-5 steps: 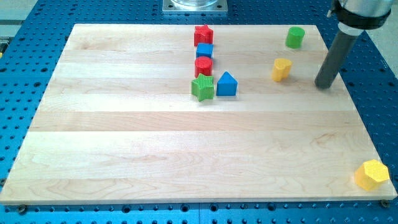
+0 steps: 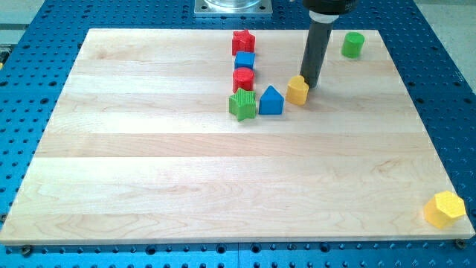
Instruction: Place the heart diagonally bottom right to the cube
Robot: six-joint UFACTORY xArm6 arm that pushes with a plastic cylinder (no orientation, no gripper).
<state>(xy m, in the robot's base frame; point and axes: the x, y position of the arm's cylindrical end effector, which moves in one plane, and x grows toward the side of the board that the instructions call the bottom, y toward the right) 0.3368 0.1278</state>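
The yellow heart (image 2: 297,90) sits near the view's top centre, just right of the blue triangular block (image 2: 271,101). My tip (image 2: 309,84) touches the heart's upper right side. The blue cube (image 2: 245,61) lies up and to the left, in a column between the red star (image 2: 243,42) above it and the red cylinder (image 2: 243,79) below it. The green star (image 2: 242,105) sits under the red cylinder, beside the blue triangular block.
A green cylinder (image 2: 353,45) stands at the view's top right. A yellow hexagon (image 2: 445,208) sits at the board's bottom right corner. The wooden board (image 2: 149,171) lies on a blue perforated table. A metal base (image 2: 234,7) shows at the top edge.
My tip has moved left across the board and pushed the yellow heart left and slightly down, close to the blue triangular block.
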